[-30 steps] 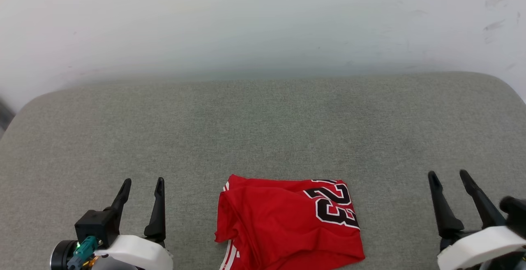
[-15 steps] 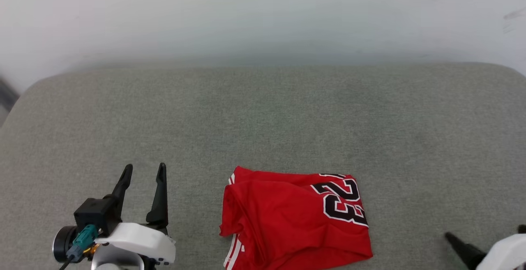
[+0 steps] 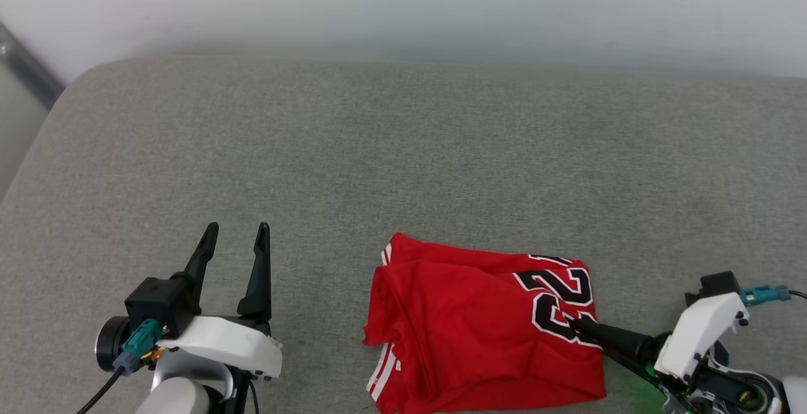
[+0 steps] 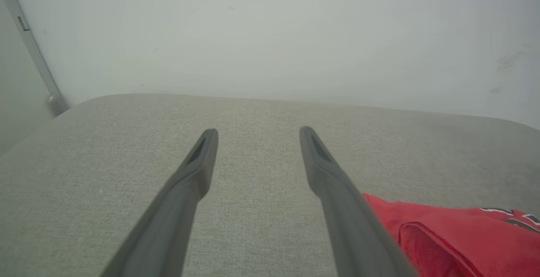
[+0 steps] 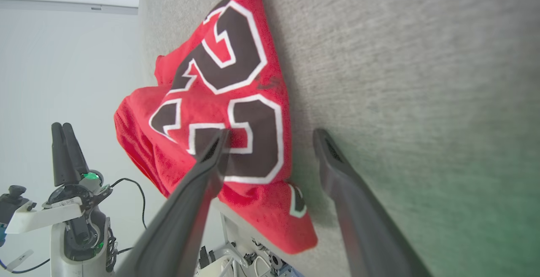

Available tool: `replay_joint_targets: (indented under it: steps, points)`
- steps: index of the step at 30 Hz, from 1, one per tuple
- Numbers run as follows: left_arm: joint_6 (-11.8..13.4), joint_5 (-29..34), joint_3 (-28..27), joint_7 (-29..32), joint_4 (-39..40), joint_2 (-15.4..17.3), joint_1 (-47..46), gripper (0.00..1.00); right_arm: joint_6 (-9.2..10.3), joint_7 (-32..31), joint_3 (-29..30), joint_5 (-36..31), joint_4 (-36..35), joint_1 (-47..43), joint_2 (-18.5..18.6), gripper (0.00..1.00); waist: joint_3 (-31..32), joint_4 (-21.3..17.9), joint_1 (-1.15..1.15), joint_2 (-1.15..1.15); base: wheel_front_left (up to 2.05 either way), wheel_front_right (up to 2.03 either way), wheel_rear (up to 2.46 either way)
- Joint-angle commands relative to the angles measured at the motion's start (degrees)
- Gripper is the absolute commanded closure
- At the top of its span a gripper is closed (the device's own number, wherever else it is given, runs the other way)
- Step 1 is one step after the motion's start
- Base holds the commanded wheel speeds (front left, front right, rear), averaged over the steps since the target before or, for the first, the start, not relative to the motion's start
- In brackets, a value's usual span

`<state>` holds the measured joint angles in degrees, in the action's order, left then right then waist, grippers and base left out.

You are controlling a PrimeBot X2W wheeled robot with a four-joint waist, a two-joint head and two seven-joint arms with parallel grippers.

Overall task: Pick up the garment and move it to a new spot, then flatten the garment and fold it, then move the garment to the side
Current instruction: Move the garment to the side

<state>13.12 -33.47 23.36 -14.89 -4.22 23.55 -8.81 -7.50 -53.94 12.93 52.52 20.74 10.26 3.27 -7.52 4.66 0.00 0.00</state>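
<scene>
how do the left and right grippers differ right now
The left gripper points straight ahead over bare cushion, apart from the garment. The right gripper is turned sideways toward the garment, one finger over its black 23, the other beside its edge. Both stand open, holding nothing.

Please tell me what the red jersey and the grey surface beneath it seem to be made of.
The red jersey: likely thin synthetic knit, matte, with soft folds and a fine pitted texture. The grey surface: woven upholstery fabric, matte, heathered weave; probably padded, judging by its rounded corners.
</scene>
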Motion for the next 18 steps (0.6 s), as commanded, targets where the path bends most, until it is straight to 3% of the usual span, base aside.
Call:
replay_joint_targets:
  steps: [1,4,5,6,7,12,18]
  points:
    - [-0.37,0.42,-0.18,-0.32,-0.35,-0.26,-0.89,0.00,0.02,-0.16,-0.97,1.13,1.05,1.13,-0.43,0.00,-0.85,1.03,0.00,0.00,0.00,0.00,0.00]
    - [-0.98,0.84,-0.25,-0.36,-0.72,-0.61,-1.43,0.00,0.04,-0.20,-2.82,1.37,2.59,2.18,-0.49,0.02,-1.26,1.79,0.00,0.00,0.00,0.00,0.00]
    - [-1.06,1.23,-0.18,-0.37,-0.93,-0.67,-1.53,0.00,0.04,-0.18,-3.38,1.43,3.07,2.35,-0.47,0.54,-1.29,2.00,0.00,0.00,0.00,0.00,0.00]
    - [-1.35,1.36,-0.11,-0.38,-1.14,-0.86,-1.65,0.00,0.04,-0.11,-3.87,1.48,3.32,2.50,-0.49,0.83,-1.28,2.19,0.00,0.00,0.00,0.00,0.00]
    - [-1.42,1.66,-0.12,-0.39,-1.23,-1.06,-1.75,0.00,0.03,0.15,-4.29,1.49,3.35,2.67,-0.50,1.00,-1.21,2.35,0.00,0.00,0.00,0.00,0.00]
    - [-2.01,2.35,-0.63,-0.41,-1.99,-1.78,-0.68,0.00,0.02,1.89,-6.29,0.96,1.88,3.47,0.28,1.00,0.09,2.42,0.00,0.00,0.00,0.00,0.00]
    - [-2.48,3.03,-1.28,-0.41,-2.16,-2.13,0.88,0.00,0.02,6.85,-11.65,-5.73,-1.36,3.39,4.94,1.00,1.89,0.09,0.00,0.00,0.00,0.00,0.00]
